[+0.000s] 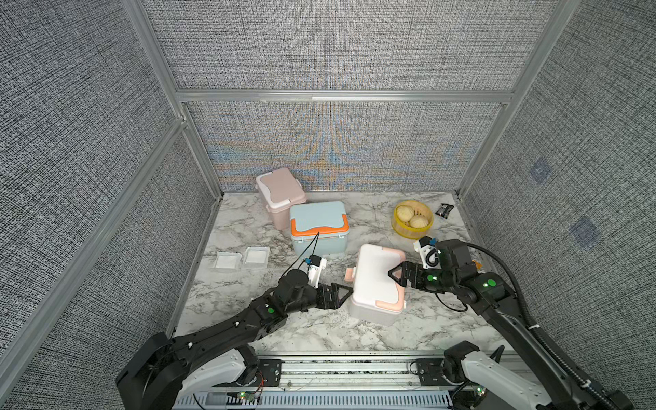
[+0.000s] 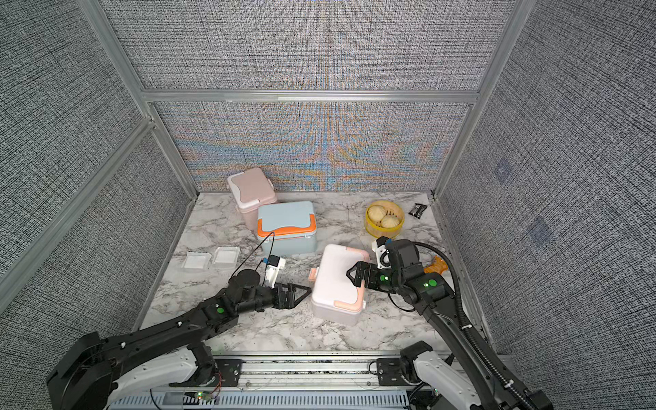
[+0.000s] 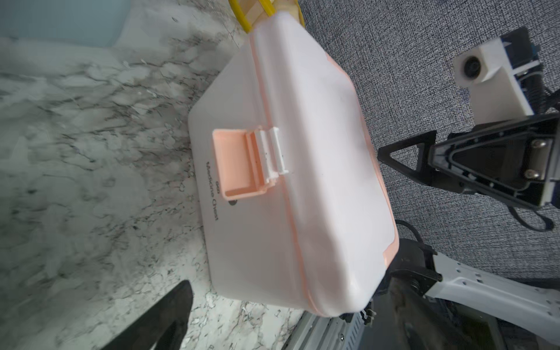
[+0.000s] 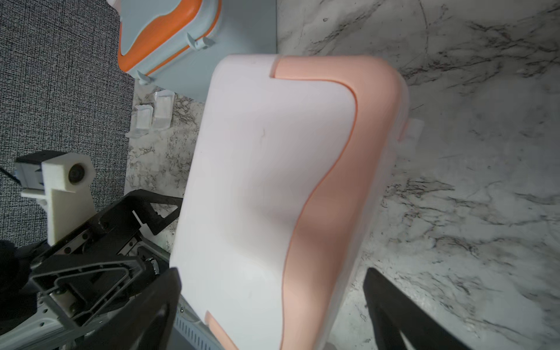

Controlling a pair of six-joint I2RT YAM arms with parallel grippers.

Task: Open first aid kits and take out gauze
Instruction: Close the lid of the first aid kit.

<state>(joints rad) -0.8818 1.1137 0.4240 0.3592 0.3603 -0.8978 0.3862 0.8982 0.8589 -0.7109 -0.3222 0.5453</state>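
Three first aid kits stand on the marble table: pink [image 1: 280,193] at the back, blue with orange trim [image 1: 318,227] in front of it, and white with peach trim [image 1: 376,284] nearest. The white kit's lid is down, and its peach latch [image 3: 236,163] sticks out from the side. My left gripper [image 1: 346,291] is open just beside that latch side. Both of its fingers [image 3: 163,312] show in the left wrist view. My right gripper [image 1: 392,276] hovers open over the white lid, fingers [image 4: 151,303] spread wide. Two gauze pads [image 1: 225,262] [image 1: 256,256] lie at the left.
A yellow basket [image 1: 401,230] holding buns sits at the back right, with a small black packet [image 1: 444,210] beside it. An orange wrapper [image 2: 438,265] lies behind my right arm. Fabric walls close three sides, and a metal rail [image 1: 355,369] runs along the front edge.
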